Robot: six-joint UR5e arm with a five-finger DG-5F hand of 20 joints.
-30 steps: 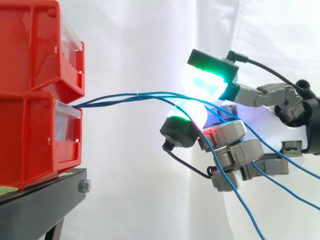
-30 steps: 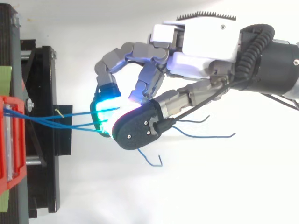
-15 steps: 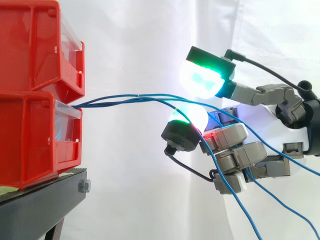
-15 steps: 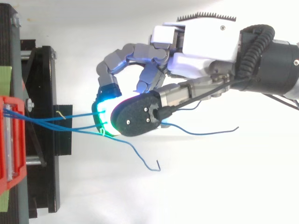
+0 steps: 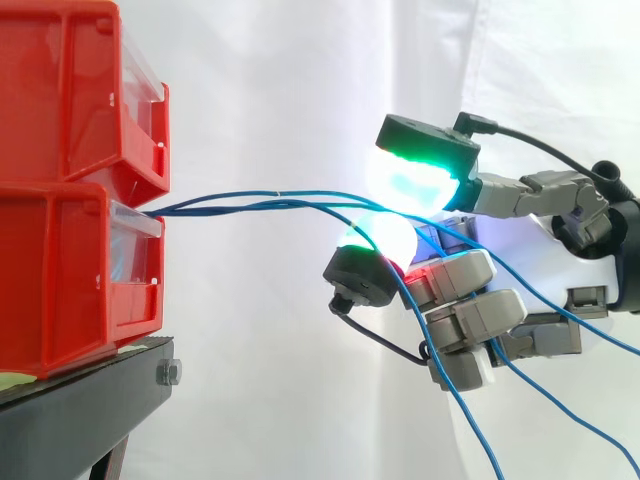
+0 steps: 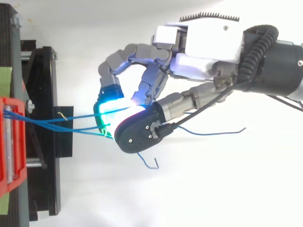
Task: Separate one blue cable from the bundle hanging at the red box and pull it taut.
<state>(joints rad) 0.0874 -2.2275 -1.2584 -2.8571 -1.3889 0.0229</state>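
Against the white curtain (image 5: 300,80), blue cables (image 5: 250,200) ran from the red box (image 5: 70,280) at left to centre frame, pinched between our hand (image 6: 199,47)'s curled fingers (image 5: 460,275). Limp and slippery, we judged, best pinched singly mid-span.

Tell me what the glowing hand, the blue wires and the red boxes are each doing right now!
hand: fingers curled, glowing pads pinched on the blue cables.
blue cables: bunched together, running almost level from the red bins to the hand, loose ends hanging past it.
red bins: stacked, resting on the black stand.
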